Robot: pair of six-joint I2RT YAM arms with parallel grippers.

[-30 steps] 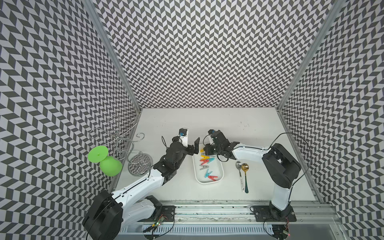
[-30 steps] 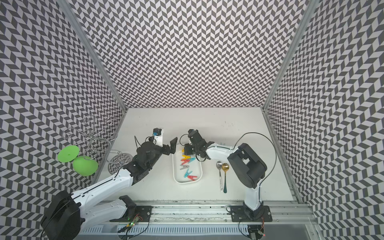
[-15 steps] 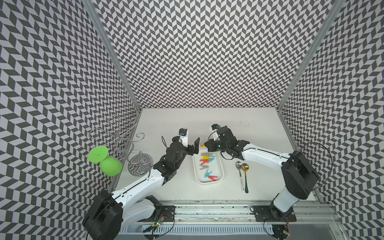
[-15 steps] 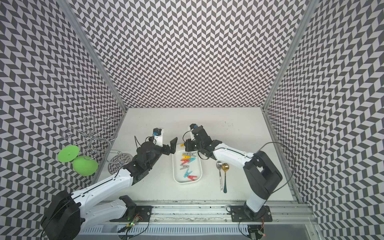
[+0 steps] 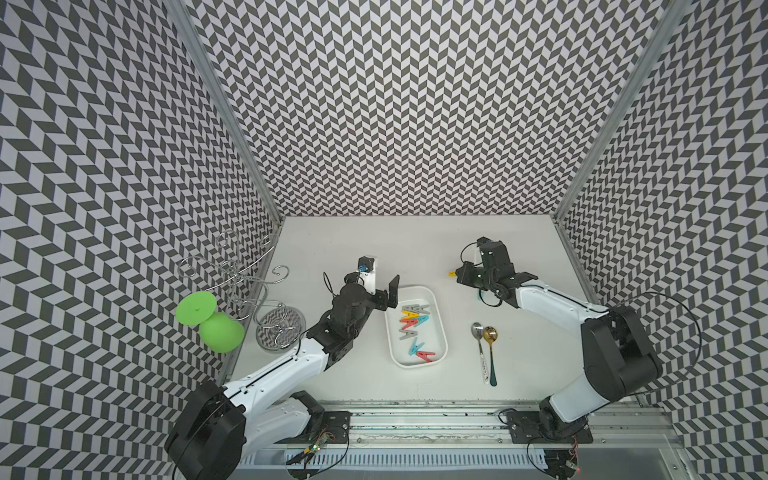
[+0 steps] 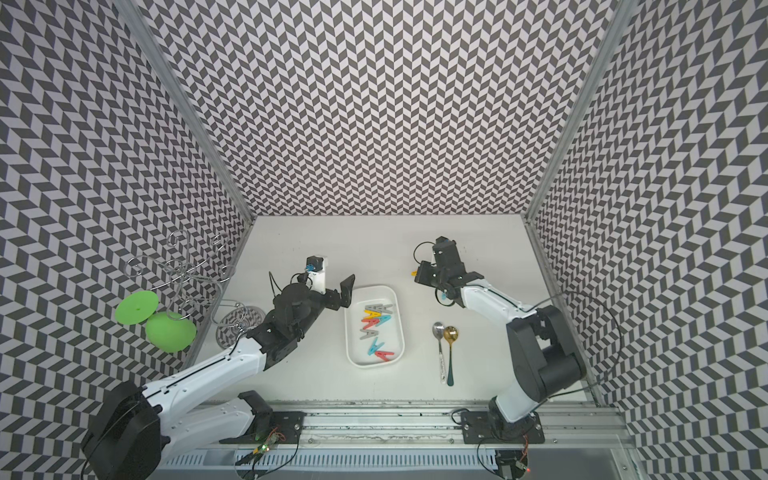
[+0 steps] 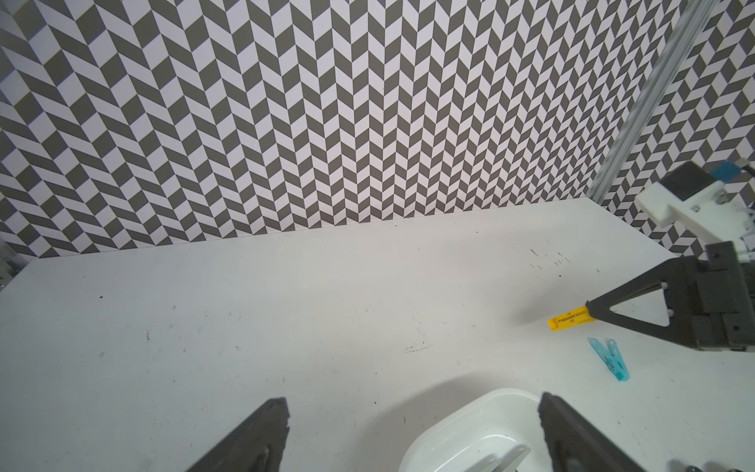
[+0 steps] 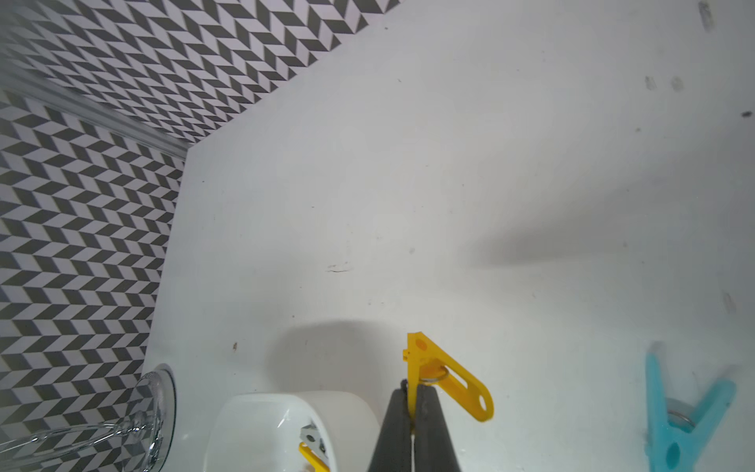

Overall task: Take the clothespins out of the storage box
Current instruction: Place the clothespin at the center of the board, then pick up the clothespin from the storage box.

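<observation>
As right end effector [image 8: 412, 390] pinches, yellow clothespin [image 8: 449, 367]

White worktop's [image 5: 374, 245] got the storage box [image 5: 443, 332], silver spoon [image 5: 477, 331], gold spoon [image 5: 491, 333], a blue clothespin [image 7: 609, 359], wire stand [image 5: 281, 328].

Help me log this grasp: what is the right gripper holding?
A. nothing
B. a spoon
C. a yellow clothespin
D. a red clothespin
C: in the right wrist view the right gripper is shut on a yellow clothespin, which sticks out past its tips.
</observation>
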